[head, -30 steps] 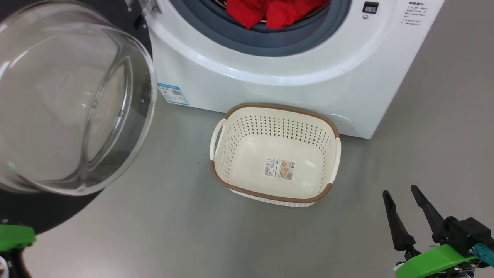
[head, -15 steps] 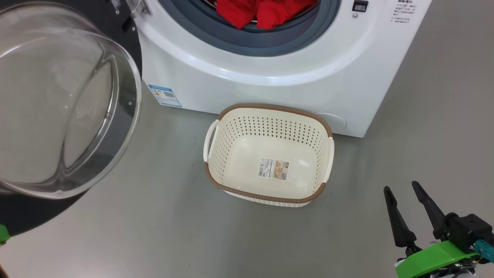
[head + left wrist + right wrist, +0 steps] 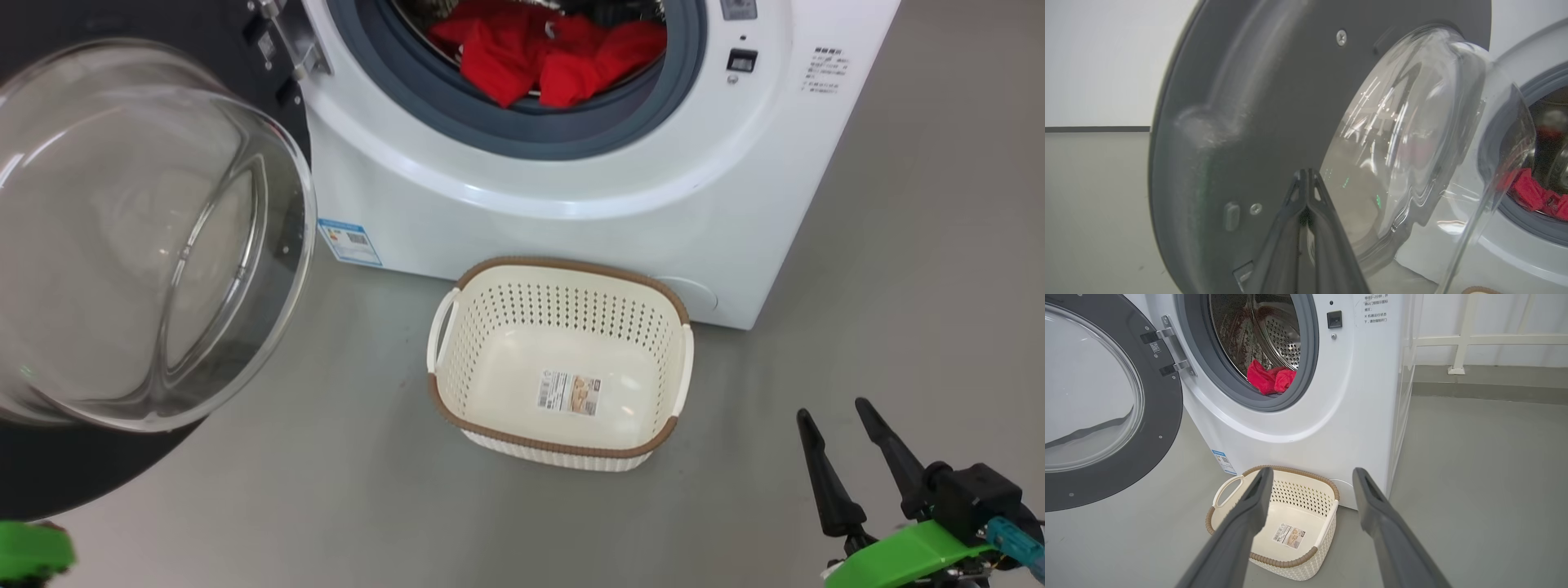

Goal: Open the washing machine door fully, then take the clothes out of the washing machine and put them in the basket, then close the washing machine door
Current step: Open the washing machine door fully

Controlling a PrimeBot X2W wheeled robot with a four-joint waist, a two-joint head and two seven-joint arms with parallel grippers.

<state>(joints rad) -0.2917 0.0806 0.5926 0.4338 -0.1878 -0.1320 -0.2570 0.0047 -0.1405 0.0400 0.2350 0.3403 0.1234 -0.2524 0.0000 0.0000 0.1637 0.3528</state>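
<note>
**Item: bright red soft fabric clothes** (image 3: pixel 547 61)
- Location: they are lying heaped inside the big white front-loading washing machine (image 3: pixel 571 204). The heap is sitting low in its perforated steel drum (image 3: pixel 1274 330) and pressing against the front of its grey rubber ring (image 3: pixel 522 135).
- Handling (judged): they are probably light, limp and not fragile. A lifted piece is likely to drape and trail, and it may drag a neighbouring piece over the ring.
- Hold (judged): pinch deep into the raised fold nearest the machine's opening, not a thin edge.

**Related fittings**
- The large round washing machine door with black rim and bulging clear glass bowl (image 3: pixel 147 245) is hanging swung wide at the machine's left side.
- The small cream-white perforated plastic basket with brown woven-look rim (image 3: pixel 563 265) is standing on the floor just before the machine's base, below the opening.

**Tools**
- The right gripper (image 3: pixel 833 411) is hovering well out from the machine's front right corner. Its fingers are spread apart and carrying nothing.
- The left gripper (image 3: pixel 1306 173) is pointing at the door's dark inner face, fingers pressed together and empty. Whether it is touching the door cannot be told.
</note>
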